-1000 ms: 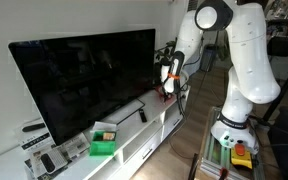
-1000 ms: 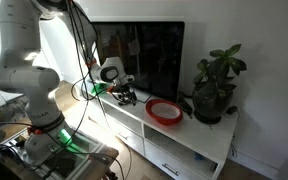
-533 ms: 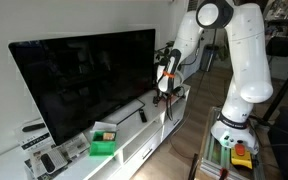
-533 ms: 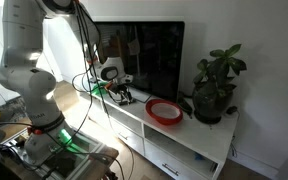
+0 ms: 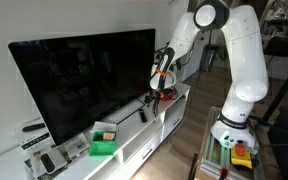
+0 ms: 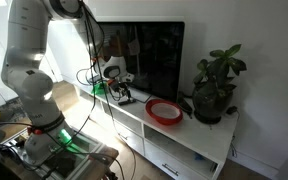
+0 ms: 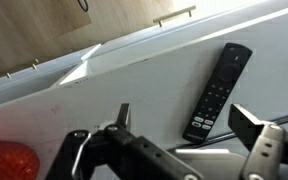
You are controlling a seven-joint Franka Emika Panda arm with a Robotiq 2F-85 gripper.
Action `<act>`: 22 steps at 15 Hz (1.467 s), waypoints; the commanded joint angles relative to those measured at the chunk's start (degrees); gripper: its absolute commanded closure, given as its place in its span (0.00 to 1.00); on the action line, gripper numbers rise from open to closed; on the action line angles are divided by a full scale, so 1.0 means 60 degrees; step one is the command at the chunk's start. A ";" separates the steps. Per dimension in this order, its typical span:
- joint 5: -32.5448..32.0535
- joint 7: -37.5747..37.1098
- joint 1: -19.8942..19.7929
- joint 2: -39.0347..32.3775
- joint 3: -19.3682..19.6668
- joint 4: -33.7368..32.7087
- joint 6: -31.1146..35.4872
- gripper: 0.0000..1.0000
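From my station, the remote control (image 7: 216, 92) looks like matt black plastic. The surface (image 7: 134, 80) under it is smooth and white, laminate by the look of it, with a soft sheen. The end effector (image 7: 186, 120) shows dull black metal and plastic. The television screen (image 5: 84, 75) is glossy and black, the floor (image 7: 44, 30) is pale wood grain, and the red bowl (image 6: 165, 111) is shiny.

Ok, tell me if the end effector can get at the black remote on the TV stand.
Probably yes: in the wrist view the remote lies flat on the white stand with nothing over it, and the end effector hangs above, jaws open. The red bowl sits aside.
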State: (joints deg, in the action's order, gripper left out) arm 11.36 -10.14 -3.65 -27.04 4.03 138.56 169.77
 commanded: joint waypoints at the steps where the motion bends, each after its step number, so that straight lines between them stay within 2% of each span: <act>1: 0.0198 -0.0251 -0.0156 -0.0721 -0.0201 -0.1012 -0.0610 0.00; 4: 0.0246 -0.0262 -0.0200 -0.1167 -0.0408 -0.1668 -0.0958 0.00; 11: 0.0489 0.0144 -0.0634 -0.2242 -0.1304 -0.2530 -0.0347 0.00; 21: 0.0279 -0.0105 -0.0379 -0.3265 -0.1106 -0.3305 -0.0103 0.00; 22: 0.0283 -0.0107 -0.0385 -0.3322 -0.1113 -0.3356 -0.0138 0.06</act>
State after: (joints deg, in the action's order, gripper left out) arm 12.46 -11.12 -6.37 -45.01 -2.92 120.44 168.68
